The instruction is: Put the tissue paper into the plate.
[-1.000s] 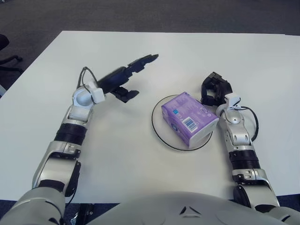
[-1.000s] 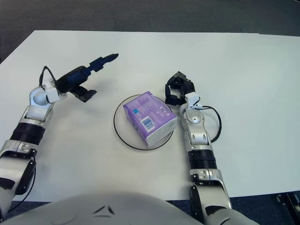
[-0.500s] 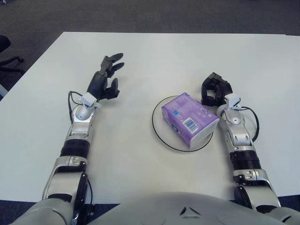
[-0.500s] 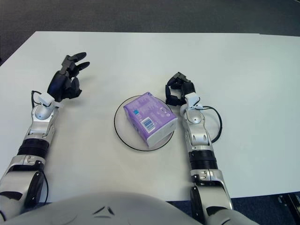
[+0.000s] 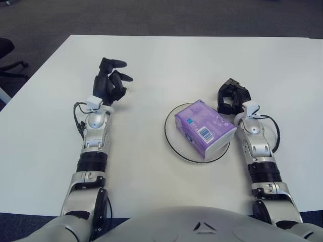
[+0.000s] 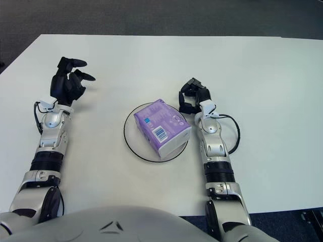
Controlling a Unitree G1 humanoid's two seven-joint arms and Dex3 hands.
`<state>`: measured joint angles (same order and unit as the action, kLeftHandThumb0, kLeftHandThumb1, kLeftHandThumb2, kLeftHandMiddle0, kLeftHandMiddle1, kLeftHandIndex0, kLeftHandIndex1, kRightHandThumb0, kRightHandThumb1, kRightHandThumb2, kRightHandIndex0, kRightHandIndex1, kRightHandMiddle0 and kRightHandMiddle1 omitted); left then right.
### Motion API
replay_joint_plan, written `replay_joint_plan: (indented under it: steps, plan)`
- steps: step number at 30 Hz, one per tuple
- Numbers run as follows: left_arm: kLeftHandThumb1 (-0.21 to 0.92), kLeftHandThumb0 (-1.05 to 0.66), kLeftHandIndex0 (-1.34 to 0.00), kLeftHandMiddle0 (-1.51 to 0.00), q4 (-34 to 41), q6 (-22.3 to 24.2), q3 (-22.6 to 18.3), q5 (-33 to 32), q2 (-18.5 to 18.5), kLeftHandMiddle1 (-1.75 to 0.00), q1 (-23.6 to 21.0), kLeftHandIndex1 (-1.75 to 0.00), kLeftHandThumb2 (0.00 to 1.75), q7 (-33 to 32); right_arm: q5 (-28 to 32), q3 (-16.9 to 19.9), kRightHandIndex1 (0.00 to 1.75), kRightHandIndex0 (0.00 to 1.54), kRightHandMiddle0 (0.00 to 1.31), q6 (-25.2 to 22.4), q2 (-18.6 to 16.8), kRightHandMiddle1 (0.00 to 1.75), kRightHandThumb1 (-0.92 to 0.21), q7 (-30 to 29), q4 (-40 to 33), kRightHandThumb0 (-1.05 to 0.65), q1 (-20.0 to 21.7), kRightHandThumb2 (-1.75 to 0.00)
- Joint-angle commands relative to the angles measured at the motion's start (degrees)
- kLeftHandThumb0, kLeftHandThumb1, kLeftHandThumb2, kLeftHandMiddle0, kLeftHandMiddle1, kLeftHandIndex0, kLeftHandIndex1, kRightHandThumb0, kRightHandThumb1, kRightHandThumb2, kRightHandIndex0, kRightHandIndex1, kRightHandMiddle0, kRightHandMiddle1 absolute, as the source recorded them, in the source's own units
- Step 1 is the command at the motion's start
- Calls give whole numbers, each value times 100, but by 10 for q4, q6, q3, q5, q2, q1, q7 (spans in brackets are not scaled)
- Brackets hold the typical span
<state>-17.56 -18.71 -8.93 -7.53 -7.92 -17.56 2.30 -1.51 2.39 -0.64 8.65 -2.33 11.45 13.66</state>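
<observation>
A: Where is the tissue pack?

B: The purple tissue pack [image 5: 204, 128] lies on the clear round plate [image 5: 174, 145], near the middle of the white table [image 5: 166, 55]. It sits at an angle, its near right corner reaching out to the plate's dark rim. Barcode label faces up.

A: Left hand?

B: The left hand [image 5: 110, 83] shows well to the left of the plate, apart from it. Fingers [image 5: 117, 63] loosely spread, pointing away from the body and a little to the right. It holds nothing. The forearm runs back toward the torso.

A: Resting on the table?

B: Cannot tell from either eye view whether it touches.

A: Right hand?

B: The right hand [image 5: 231, 96] shows just beside the plate's far right edge, close to the pack's far corner. Fingers curled in toward the palm, nothing between them. Whether a fingertip touches the pack, I cannot tell. A black cable [image 5: 275, 132] loops from the wrist out to the right of the forearm.
</observation>
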Motion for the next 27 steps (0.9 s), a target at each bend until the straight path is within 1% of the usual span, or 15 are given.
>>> replay_joint_plan:
  steps: [1,8,15,20,27]
  plan:
    - [71,-40,-34,-81,-9,46,-5,-10,35,-174,51,-175,84,-25,6,0,175,108,57,-20,-8,175,-37,14,39,-46,-55,-125]
    - [62,-40,-38,-91,24,100,-1,-4,50,-175,64,-175,93,-55,12,6,175,111,58,-2,-12,175,-37,17,44,-46,-55,-126]
    - [54,-42,-44,-102,35,138,4,-17,60,-175,78,-175,104,-51,9,9,175,113,59,10,-14,175,-35,16,54,-47,-53,-128]
    - [52,-42,-46,-112,29,150,5,-25,62,-175,81,-175,107,-43,8,10,175,113,59,9,-14,175,-34,16,57,-47,-52,-128]
    - [50,-43,-47,-119,-13,144,-4,-50,62,-175,83,-175,109,-11,13,14,175,110,59,7,-17,175,-34,18,59,-47,-52,-128]
